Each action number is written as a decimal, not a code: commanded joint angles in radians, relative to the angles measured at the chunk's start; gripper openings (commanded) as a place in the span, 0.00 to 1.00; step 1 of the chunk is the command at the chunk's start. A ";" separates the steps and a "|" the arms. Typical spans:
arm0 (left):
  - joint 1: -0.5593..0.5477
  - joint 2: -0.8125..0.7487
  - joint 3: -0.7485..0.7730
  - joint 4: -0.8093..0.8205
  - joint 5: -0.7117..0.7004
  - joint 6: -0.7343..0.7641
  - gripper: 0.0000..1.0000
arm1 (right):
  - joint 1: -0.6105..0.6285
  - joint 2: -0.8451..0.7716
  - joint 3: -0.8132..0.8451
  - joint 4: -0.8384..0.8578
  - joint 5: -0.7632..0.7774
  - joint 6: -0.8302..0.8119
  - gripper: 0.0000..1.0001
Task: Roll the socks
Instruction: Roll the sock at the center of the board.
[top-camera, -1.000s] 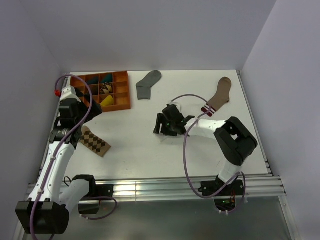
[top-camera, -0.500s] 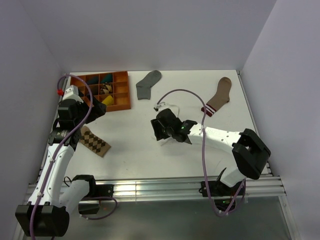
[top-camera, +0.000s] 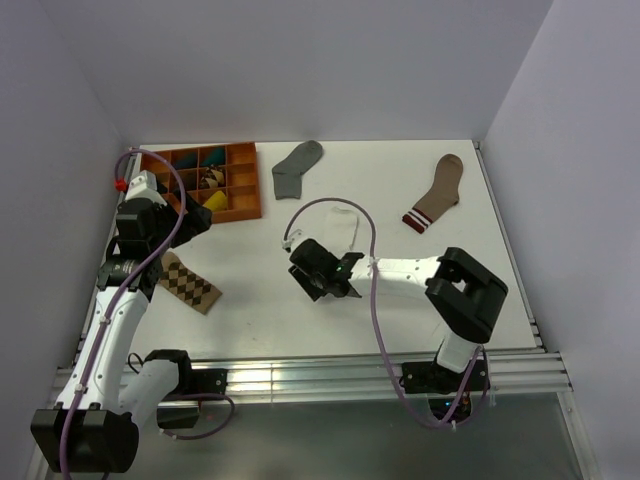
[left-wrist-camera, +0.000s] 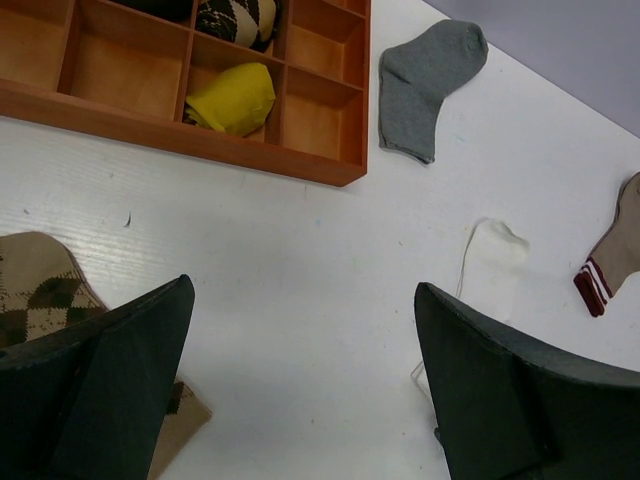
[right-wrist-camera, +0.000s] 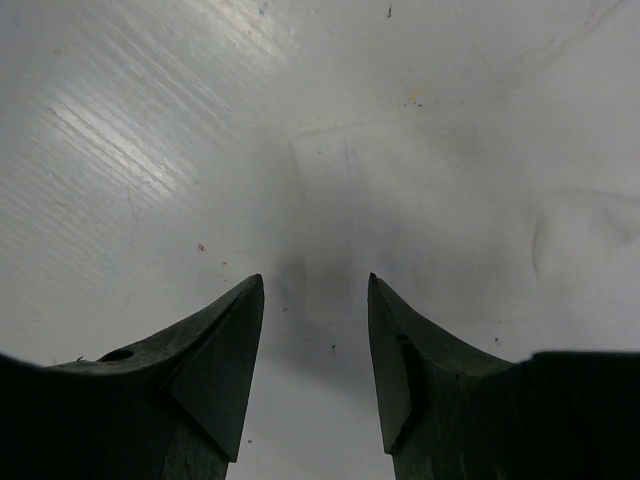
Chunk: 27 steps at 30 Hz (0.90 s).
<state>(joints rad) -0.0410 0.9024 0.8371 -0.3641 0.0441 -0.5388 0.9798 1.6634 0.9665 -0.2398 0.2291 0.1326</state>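
Over the table (top-camera: 250, 300) from above, we see the right gripper (top-camera: 320, 272) low at the near end of the white sock (top-camera: 343, 222), which lies flat at mid-table, running away toward the far side. The grey sock (top-camera: 298, 167) lies flat further off, just right of the orange tray (top-camera: 258, 180). We find no black sock in any view. The left gripper (top-camera: 190, 222) hangs at the left, between the tray and the diamond-patterned sock (top-camera: 190, 283).

From the left wrist, the left gripper (left-wrist-camera: 300, 290) stands wide apart with nothing in it. The white sock (left-wrist-camera: 493, 270) and grey sock (left-wrist-camera: 425, 85) are both well clear of it.

From the right wrist, the right gripper (right-wrist-camera: 315, 285) shows its fingers (right-wrist-camera: 215, 340) apart by a modest gap, nothing pinched. The white sock (right-wrist-camera: 380, 200) has its straight end edge just beyond the tips, pale and hard to tell from the table.

We judge the step to be catching that end to begin the roll. To do it well, we should set the tips squarely across the edge, take only the sock's end, and turn it over tightly, so that the roll runs straight along the sock.
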 joint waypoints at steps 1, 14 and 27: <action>-0.003 0.001 -0.004 0.019 -0.021 0.007 0.97 | 0.019 0.044 0.052 -0.020 0.069 -0.037 0.53; -0.002 0.023 -0.003 0.021 -0.010 0.003 0.97 | 0.060 0.148 0.064 -0.030 0.107 -0.024 0.50; -0.002 0.046 -0.004 0.019 0.005 0.002 0.97 | 0.095 0.226 0.139 -0.088 0.145 0.002 0.43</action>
<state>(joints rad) -0.0410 0.9367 0.8371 -0.3637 0.0376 -0.5392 1.0599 1.8439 1.0924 -0.2680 0.3656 0.1108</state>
